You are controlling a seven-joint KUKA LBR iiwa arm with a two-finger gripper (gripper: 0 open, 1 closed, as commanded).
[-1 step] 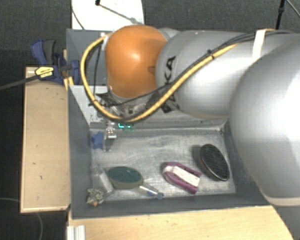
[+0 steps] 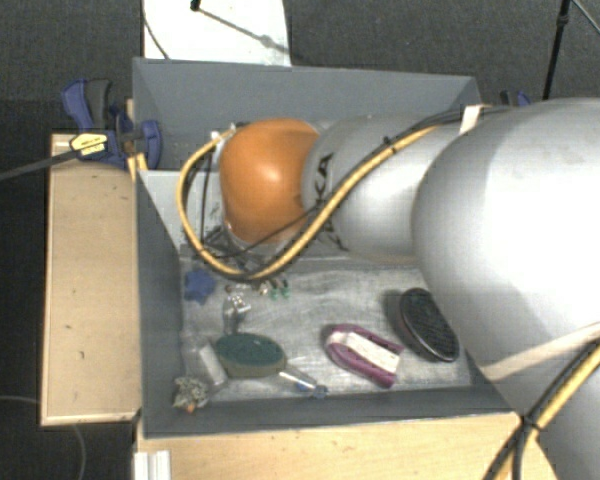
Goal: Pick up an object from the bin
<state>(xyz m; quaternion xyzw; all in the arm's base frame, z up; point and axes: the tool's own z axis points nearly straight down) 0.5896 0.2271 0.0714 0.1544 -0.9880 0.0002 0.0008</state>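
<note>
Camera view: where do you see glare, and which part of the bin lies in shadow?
In the camera view, the orange cover has a soft bright patch on its upper left, and the silver arm shines broadly. The bin is darkest on its floor just under that cover. The green oval brush, the purple and white piece and the black round disc lie in even light.

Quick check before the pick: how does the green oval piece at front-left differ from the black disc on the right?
The green oval piece is dark teal and smooth; the black disc is black with a textured face. The green oval piece has what looks like a thin stem running rightward; the black disc has none. Both are rounded, dark and lie on the bin floor.
</note>
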